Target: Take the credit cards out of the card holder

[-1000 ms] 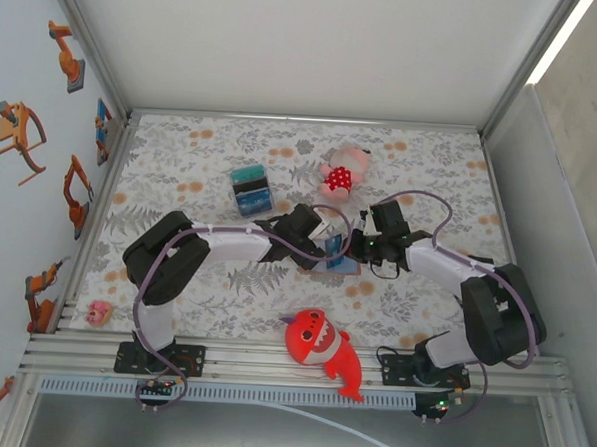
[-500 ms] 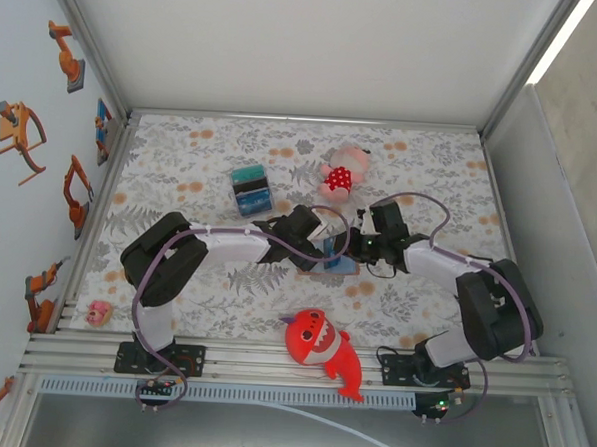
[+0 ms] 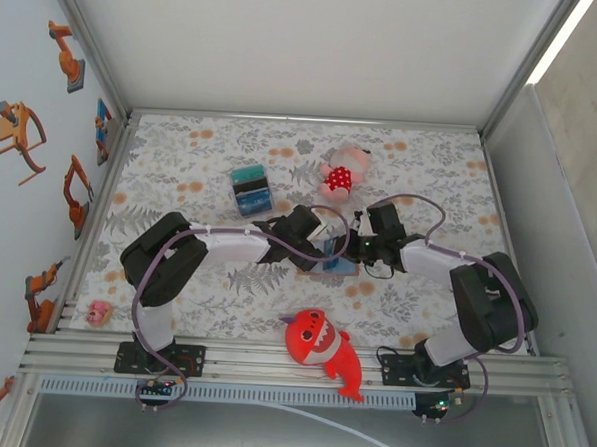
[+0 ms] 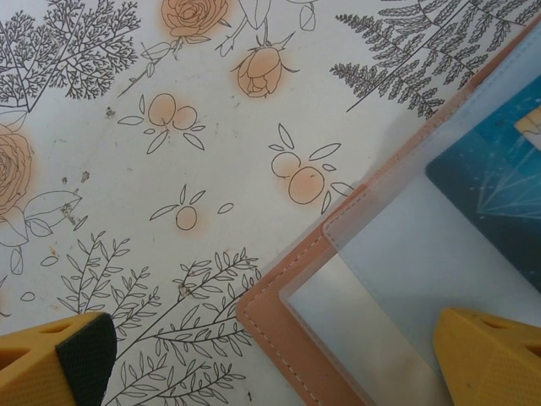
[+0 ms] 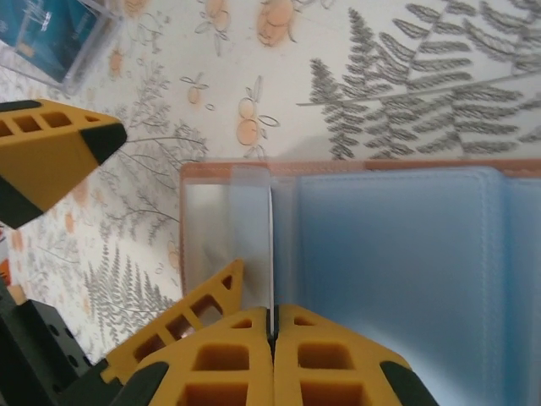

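1. The card holder (image 3: 334,266) lies open on the counter (image 3: 181,177) between the two arms, blue-grey inside facing up. Its long axis runs from one arm toward the other.
2. The left tool (image 4: 270,338) is wide open and holds nothing. One finger is over the counter just off the card holder's corner, and the other is over its clear pocket (image 4: 397,254).
3. A teal credit card (image 4: 499,169) sits in that pocket, further toward the card holder's middle.
4. The right tool (image 5: 272,338) is closed at the card holder's edge. A thin sheet (image 5: 270,245) stands edge-on between its fingers, but it cannot be told whether this is a card or a clear leaf.
5. The right tool seems the nearer one to draw something out, and its pull should go straight away from the card holder's edge.
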Tool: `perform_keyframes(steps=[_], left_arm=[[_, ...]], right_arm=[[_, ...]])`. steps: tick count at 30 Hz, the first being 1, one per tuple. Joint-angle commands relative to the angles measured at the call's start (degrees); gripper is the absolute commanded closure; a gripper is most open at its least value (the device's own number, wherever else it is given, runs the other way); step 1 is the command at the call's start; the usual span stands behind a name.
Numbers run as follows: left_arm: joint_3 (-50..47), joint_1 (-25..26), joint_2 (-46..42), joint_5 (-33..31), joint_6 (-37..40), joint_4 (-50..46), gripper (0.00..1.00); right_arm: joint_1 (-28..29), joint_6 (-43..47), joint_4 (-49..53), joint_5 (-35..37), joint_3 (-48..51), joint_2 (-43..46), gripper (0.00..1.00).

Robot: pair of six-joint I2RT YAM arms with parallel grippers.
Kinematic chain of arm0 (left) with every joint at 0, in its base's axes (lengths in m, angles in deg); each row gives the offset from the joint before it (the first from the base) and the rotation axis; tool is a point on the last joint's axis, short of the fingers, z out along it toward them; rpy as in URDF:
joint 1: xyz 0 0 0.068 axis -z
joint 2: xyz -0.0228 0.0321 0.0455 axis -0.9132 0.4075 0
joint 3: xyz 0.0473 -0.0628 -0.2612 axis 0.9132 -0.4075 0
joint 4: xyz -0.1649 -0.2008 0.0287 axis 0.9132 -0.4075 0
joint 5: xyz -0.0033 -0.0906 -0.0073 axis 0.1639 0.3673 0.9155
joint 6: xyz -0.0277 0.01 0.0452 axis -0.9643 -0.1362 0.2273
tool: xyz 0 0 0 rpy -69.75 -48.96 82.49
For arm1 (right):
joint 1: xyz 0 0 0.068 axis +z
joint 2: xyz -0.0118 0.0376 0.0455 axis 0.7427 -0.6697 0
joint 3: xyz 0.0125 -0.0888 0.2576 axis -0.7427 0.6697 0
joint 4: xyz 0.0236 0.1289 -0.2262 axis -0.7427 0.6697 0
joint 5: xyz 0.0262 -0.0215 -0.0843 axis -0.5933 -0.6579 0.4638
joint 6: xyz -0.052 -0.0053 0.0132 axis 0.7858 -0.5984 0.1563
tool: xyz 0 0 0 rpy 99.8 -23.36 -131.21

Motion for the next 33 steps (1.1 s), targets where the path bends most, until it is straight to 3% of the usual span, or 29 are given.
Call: perform_keyframes(steps=[1,15,23,29,33], left_arm=[[-2.6,0.3,-1.4,-1.0,-0.2,-4.9,0.03],[-2.6,0.0,-10.6,-2.4,-0.1,-7.7,0.03],[-2.9,-1.3,-19.5,-5.8,-0.4,-9.1,0.03],[-6.8,-5.1,-29.4,2.6,-1.8,-5.6,0.03],[-9.4,-7.4,-35.3,11.6,-0.2,-3.1,0.03]], right_arm=[[0.2,3.7,7.4,4.0,-2.8,4.2,1.00],[0.4,13.6,18.1,5.5,-7.4,14.1,1.00],[1.7,20.4,19.5,2.2,-9.6,17.4,1.00],[6.3,29.0,21.1,-0.1,-13.9,16.6,1.00],[8.7,33.9,22.6,-3.5,-18.0,13.8,1.00]])
